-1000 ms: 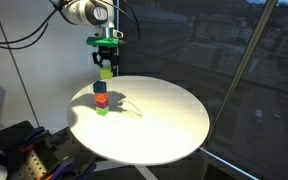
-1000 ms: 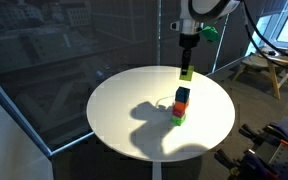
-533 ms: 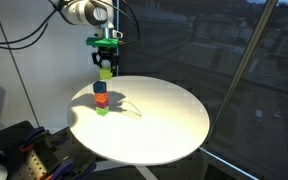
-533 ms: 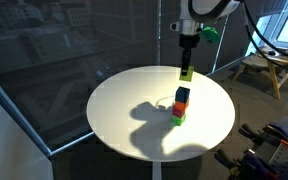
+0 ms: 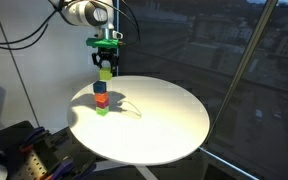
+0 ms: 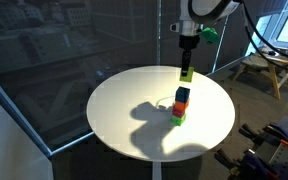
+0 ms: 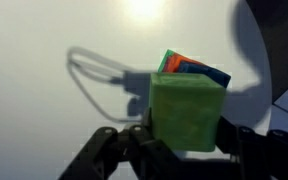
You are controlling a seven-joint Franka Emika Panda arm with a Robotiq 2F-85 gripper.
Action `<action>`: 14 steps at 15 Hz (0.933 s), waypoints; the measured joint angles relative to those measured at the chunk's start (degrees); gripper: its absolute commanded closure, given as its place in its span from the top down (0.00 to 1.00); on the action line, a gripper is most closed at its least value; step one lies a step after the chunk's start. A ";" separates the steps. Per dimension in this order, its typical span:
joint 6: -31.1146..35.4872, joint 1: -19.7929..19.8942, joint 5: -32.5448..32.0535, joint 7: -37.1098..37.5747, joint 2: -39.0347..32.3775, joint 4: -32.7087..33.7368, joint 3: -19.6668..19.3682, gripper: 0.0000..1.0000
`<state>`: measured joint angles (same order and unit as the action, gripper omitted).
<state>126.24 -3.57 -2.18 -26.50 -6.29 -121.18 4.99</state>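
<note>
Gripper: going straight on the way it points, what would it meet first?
The gripper, shut on a green block, points down. Probably the blue top block of the stack comes first; the wrist view shows it slightly offset, so a miss is possible.

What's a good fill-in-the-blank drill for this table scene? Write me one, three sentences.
The gripper is shut on a ___ block. The stack on the table holds ___ blocks. The stack's top block is ___.
Missing words: green; four; blue.
</note>
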 measured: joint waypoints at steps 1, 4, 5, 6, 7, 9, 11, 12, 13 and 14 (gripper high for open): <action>0.00 0.00 0.06 0.00 -0.11 -0.06 0.00 0.30; -0.03 0.00 0.52 0.00 -0.16 -0.35 0.01 0.30; -0.04 0.00 0.62 0.00 -0.16 -0.39 0.03 0.30; -0.04 0.00 0.72 0.03 -0.16 -0.40 0.06 0.30; -0.05 0.00 0.75 0.11 -0.15 -0.40 0.12 0.30; -0.08 -0.02 0.75 0.55 -0.12 -0.40 0.36 0.30; -0.10 -0.17 0.75 1.48 -0.07 -0.41 0.66 0.30; -0.10 -0.32 0.75 2.09 -0.01 -0.43 0.81 0.30; -0.10 -0.54 0.75 2.77 0.08 -0.45 0.91 0.30; -0.10 -0.82 0.75 3.36 0.17 -0.48 0.96 0.30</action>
<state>126.14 -4.40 -1.43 -23.15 -6.12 -121.67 5.95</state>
